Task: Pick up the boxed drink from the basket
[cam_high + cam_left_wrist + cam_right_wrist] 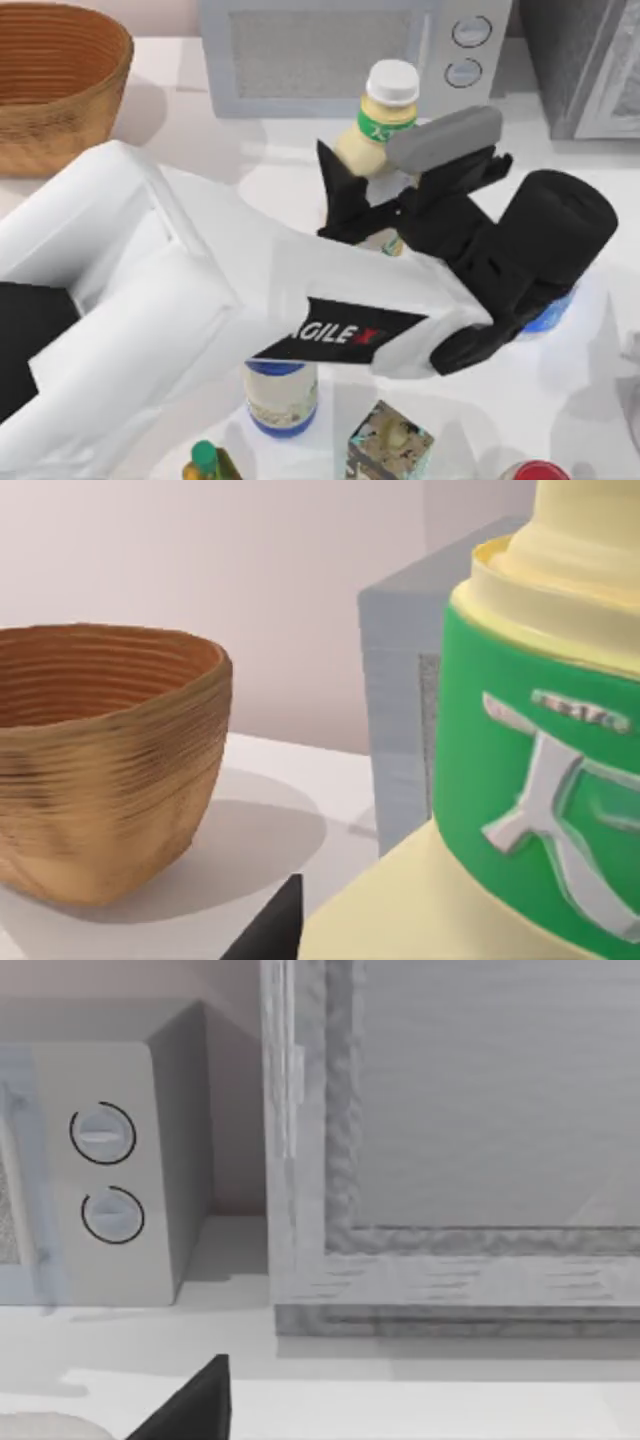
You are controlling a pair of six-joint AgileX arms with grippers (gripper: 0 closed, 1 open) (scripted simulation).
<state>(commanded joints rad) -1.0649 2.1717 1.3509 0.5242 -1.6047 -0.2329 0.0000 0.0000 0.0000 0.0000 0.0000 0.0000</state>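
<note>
— Top view, item one?

— My left arm (200,300), white with AgileX lettering, lay diagonally across the table. Its left gripper (400,195) sat before the microwave (330,50), black fingers (345,195) clamped on either side of the boxed drink (380,115) — cream body, green band, white round cap. The drink was raised in the grip, well apart from the basket (55,80), which stood at the table's far left corner.

— Other stock on the table (270,150)?

— A blue-and-white canister (282,400) near the front edge, a patterned box (390,440) beside it, a green-capped bottle (208,462) to its left.

— Left wrist view?

— The boxed drink (520,800) very close, green band with white markings; one dark fingertip (270,930) low beside it. The basket (100,760) stood off on the white surface, the grey microwave (400,700) behind the drink.

— Right wrist view?

— Microwave side with two round dials (105,1175), a grey framed cabinet (450,1160) next to it, and one dark finger of the right gripper (195,1405). I could not tell how far that pincer was open.
</note>
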